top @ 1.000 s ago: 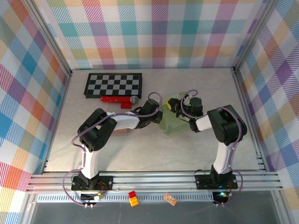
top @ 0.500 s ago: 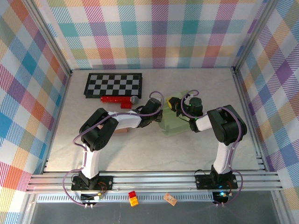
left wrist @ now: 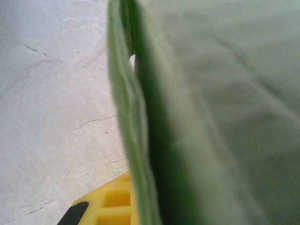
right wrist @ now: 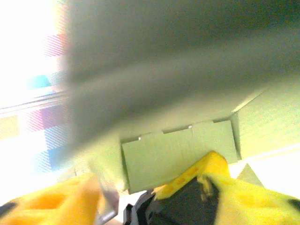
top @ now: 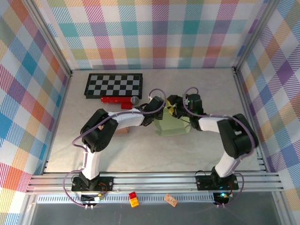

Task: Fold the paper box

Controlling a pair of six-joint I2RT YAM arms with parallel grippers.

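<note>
While the left claw (top: pixel 158 114) pinches the paper box (top: pixel 172 126), the right claw (top: pixel 174 107) hangs unclenched; red microphone (top: pixel 117 100), checkerboard (top: pixel 114 85) behind.

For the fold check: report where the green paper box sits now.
Top view: the green paper box lies mid-table, slightly right of centre, its far edge at the left pincer and right pincer.

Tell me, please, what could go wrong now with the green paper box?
The left pincer is shut on one thin wall of the paper box; a pull could crease or tear it. The right pincer stands open close beside it, so the two pincers may collide.
</note>
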